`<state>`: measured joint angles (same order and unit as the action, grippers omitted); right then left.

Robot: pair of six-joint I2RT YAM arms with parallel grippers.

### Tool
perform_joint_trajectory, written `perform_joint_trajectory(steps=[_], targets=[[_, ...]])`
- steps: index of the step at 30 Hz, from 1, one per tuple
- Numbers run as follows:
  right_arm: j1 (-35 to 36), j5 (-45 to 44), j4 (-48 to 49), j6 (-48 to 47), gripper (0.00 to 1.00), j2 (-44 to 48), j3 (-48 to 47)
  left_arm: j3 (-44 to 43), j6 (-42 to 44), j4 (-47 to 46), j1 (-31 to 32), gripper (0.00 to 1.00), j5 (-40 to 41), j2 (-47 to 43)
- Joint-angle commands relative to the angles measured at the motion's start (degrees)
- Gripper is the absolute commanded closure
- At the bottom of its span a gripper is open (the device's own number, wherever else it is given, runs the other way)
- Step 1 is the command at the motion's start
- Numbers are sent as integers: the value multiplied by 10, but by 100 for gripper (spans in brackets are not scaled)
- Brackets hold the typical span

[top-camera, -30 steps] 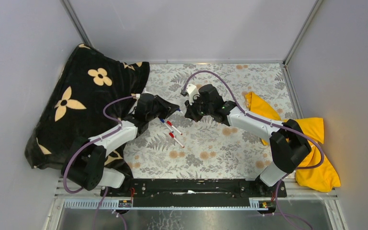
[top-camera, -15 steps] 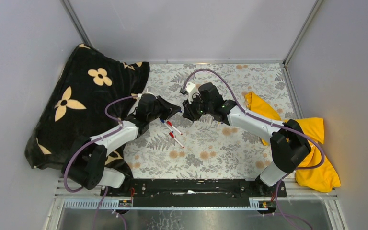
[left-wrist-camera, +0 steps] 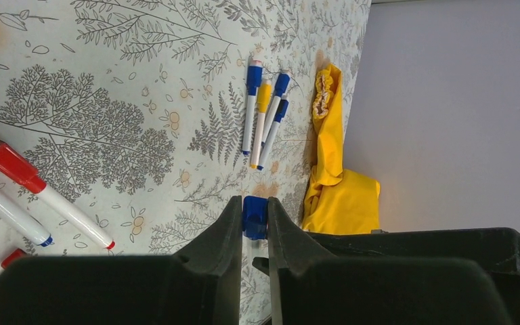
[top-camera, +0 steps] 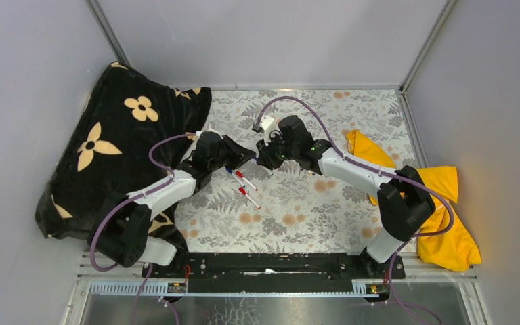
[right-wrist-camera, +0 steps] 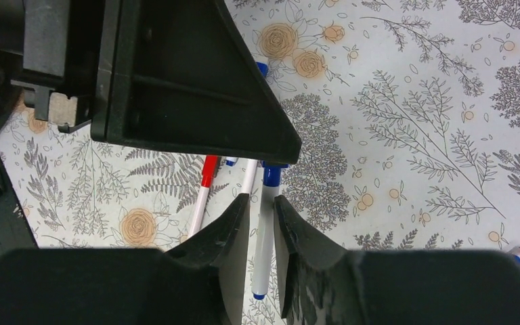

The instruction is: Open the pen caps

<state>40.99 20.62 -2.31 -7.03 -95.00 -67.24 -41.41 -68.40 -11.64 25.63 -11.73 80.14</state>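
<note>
My left gripper (left-wrist-camera: 255, 215) is shut on a blue pen cap (left-wrist-camera: 255, 218), held above the floral cloth. That pen's white barrel (right-wrist-camera: 264, 227) runs between the fingers of my right gripper (right-wrist-camera: 262, 203). Those jaws are open, with a thin gap beside the barrel. The blue cap (right-wrist-camera: 271, 177) sits just beyond the fingertips. Seen from above, the left gripper (top-camera: 249, 157) and the right gripper (top-camera: 263, 160) meet tip to tip at mid-table. Two red-capped pens (top-camera: 246, 183) lie just below them. Four pens with blue and yellow caps (left-wrist-camera: 263, 112) lie side by side farther right.
A black blanket with cream flowers (top-camera: 115, 142) is heaped at the left. A yellow cloth (top-camera: 440, 203) lies along the right edge. A red-capped pen (left-wrist-camera: 13, 166) and another white pen (left-wrist-camera: 7, 210) lie under the left wrist. Grey walls enclose the table.
The right gripper's jaws have gone from shut to open, and it has edged left, closer to the left gripper. The left gripper has kept its grip on the blue cap.
</note>
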Motion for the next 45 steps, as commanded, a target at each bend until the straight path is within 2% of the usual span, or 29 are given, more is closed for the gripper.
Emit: perform_joint_trajectory(steps=[1, 16, 19, 24, 33, 45], targets=[[6, 15, 8, 6, 74, -10, -23, -23, 6, -14, 4, 100, -15, -7], [6, 6, 9, 1, 71, -17, -26, -28, 3, -13, 4, 100, -26, -17], [6, 4, 8, 1, 76, -19, -28, -27, 4, -12, 4, 100, -27, -19], [6, 3, 4, 0, 100, -20, -32, -24, 5, -10, 4, 100, -23, -19], [6, 4, 4, 2, 100, -17, -21, -28, 14, -7, 1, 100, 1, -16], [4, 2, 11, 2, 100, -7, 7, -16, 14, -13, -43, 100, 15, -13]])
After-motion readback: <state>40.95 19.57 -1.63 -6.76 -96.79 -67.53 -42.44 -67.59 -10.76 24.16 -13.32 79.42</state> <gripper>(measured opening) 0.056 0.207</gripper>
